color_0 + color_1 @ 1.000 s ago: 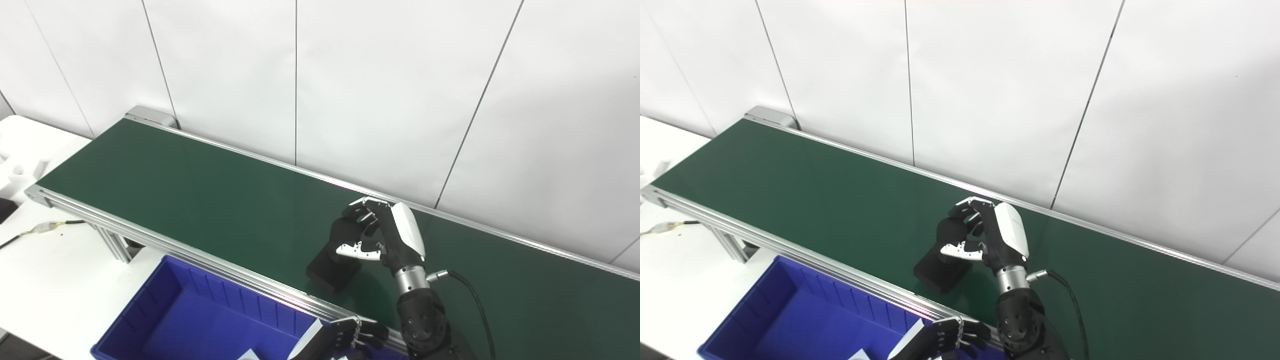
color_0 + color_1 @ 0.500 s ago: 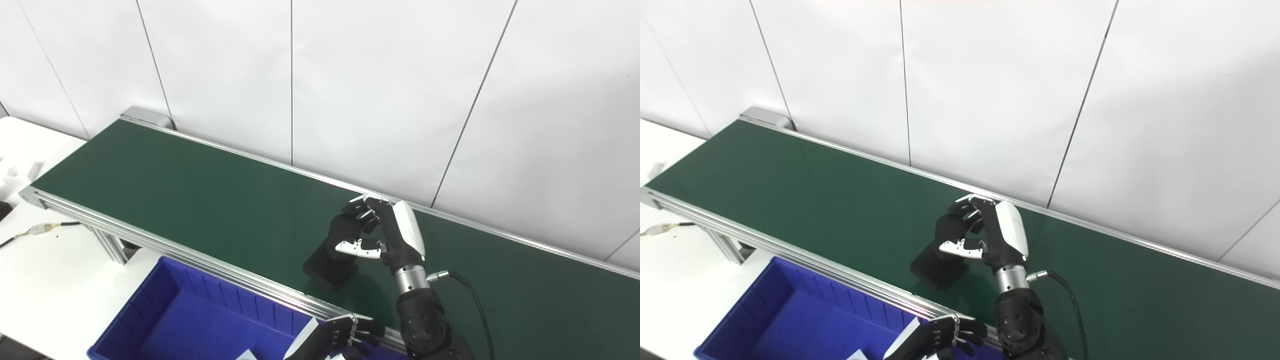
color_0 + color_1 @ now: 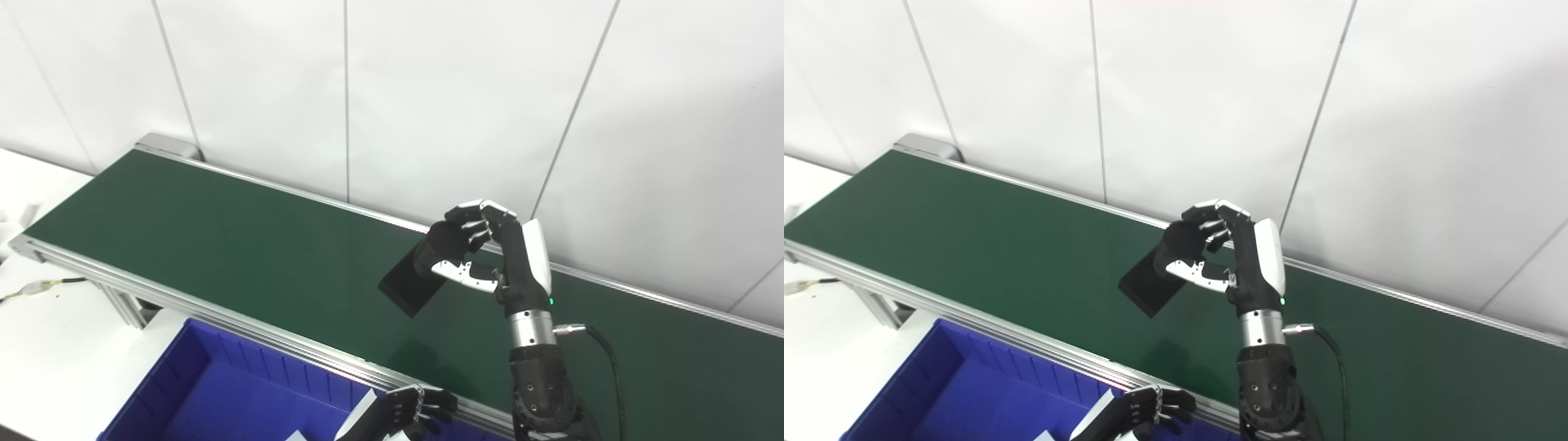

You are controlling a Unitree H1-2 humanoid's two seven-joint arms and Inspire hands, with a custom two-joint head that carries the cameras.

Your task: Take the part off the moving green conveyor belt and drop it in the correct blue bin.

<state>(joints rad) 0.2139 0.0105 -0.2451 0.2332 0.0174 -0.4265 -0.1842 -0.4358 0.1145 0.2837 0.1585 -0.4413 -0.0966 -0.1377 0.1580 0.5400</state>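
Observation:
A black block-shaped part [image 3: 411,283] hangs in the air above the green conveyor belt [image 3: 214,233], tilted, its upper end wrapped by my right hand [image 3: 484,254], which is shut on it. A faint shadow of it lies on the belt below. My left hand [image 3: 407,411] rests low at the bottom edge, over the belt's near rail and the corner of the blue bin [image 3: 233,398]. Its fingers look curled, and only part of it shows, so whether it is open or shut is unclear.
The belt's aluminium rail [image 3: 184,306] separates the belt from the blue bin. A white table [image 3: 55,343] with a cable [image 3: 37,285] lies to the left. White wall panels stand right behind the belt. A small white thing [image 3: 297,435] lies in the bin.
My right hand has lifted the black part off the belt, up and a little to the right. The camera has shifted slightly. The left hand stays low at the bottom.

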